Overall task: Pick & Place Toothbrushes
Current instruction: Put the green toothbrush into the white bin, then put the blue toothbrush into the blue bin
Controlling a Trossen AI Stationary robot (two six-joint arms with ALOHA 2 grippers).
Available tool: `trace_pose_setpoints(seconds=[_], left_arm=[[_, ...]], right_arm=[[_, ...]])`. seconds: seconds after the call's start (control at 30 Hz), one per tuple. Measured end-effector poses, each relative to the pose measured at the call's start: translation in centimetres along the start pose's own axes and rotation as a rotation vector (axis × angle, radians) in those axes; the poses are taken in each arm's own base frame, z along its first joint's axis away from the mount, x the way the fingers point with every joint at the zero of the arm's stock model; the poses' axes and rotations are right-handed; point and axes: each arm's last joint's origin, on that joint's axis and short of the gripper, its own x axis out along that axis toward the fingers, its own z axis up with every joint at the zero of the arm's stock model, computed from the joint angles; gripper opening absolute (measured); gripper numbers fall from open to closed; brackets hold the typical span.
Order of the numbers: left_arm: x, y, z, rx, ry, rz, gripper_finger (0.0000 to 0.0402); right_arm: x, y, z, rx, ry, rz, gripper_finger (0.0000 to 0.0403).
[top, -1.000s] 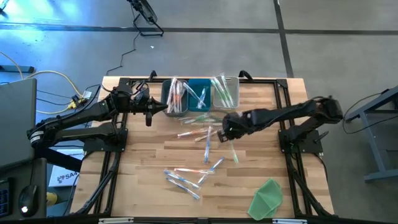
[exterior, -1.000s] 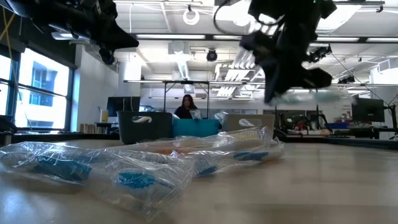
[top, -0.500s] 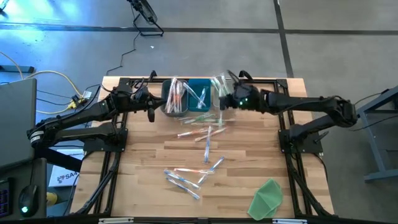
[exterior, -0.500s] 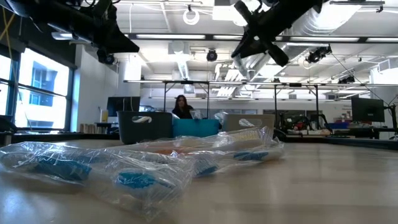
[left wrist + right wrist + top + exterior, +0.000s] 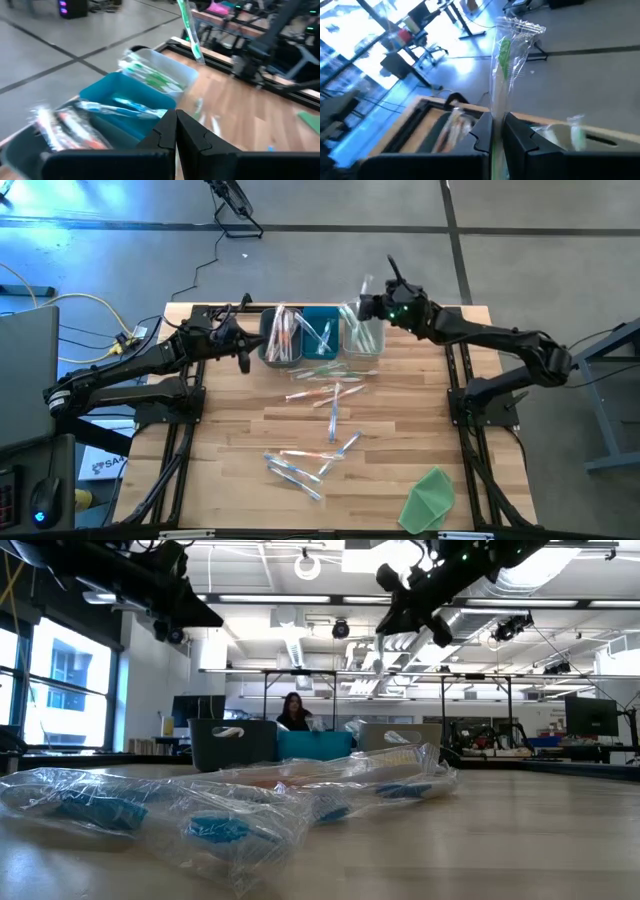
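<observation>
Several wrapped toothbrushes (image 5: 322,390) lie loose at mid-table, and more (image 5: 297,465) lie nearer the front. Three bins stand at the far edge. The dark bin (image 5: 268,348) holds pink-orange toothbrushes, the teal bin (image 5: 322,320) blue ones and the clear bin (image 5: 376,338) green ones. My right gripper (image 5: 372,305) is over the clear bin, shut on a green toothbrush (image 5: 507,60) in a clear wrapper. My left gripper (image 5: 243,360) is shut and holds nothing, just left of the dark bin. My right gripper pinches the wrapped green toothbrush (image 5: 494,117) between its two fingers. The fingers reach nearly level from the table's right side and lie across the brush. A long stretch with the green head (image 5: 505,50) stands out past the fingers. The brush is held clear above the clear bin, steeply tilted (image 5: 190,30).
A green cloth-like sheet (image 5: 428,498) lies at the table's front right corner. Black frame rails (image 5: 455,380) run along the table's sides. Wrapped blue toothbrushes (image 5: 200,815) fill the foreground of the low view. A person (image 5: 292,710) sits in the room beyond the bins.
My right gripper has risen from mid-table and swung toward the far edge, to above the clear bin. It has tipped from pointing down to nearly level. The green toothbrush came up off the table with it.
</observation>
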Motion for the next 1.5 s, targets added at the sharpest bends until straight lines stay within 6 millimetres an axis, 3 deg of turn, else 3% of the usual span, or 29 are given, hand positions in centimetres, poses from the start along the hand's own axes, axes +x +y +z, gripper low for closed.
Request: trace_pose_setpoints(seconds=[0.3, 0.5, 0.67, 0.97, 1.27, 1.5], left_arm=[[0.0, 0.3, 0.1, 0.000, -0.020, 0.102, 0.0000], [0.0, 0.3, 0.1, 0.000, -0.020, 0.107, 0.0000], [0.0, 0.3, 0.1, 0.000, -0.021, 0.109, 0.0000], [0.0, 0.3, 0.0, 0.000, -0.019, 0.111, 0.0000], [0.0, 0.3, 0.0, 0.000, -0.019, 0.111, 0.0000], [0.0, 0.3, 0.0, 0.000, -0.018, 0.111, 0.0000]], right_arm=[[4.2, -3.1, -0.1, -0.018, -0.031, -0.100, 0.0015], [6.7, -5.6, -1.3, -0.012, 0.011, -0.211, 0.0015], [8.1, -6.6, -2.9, 0.045, 0.107, -0.208, 0.0015], [8.0, -7.4, -4.1, 0.066, 0.229, -0.278, 0.0020], [8.0, -7.4, -4.2, -0.008, 0.285, -0.214, 0.0113], [7.9, -7.5, -4.3, -0.023, 0.299, -0.224, 0.0152]])
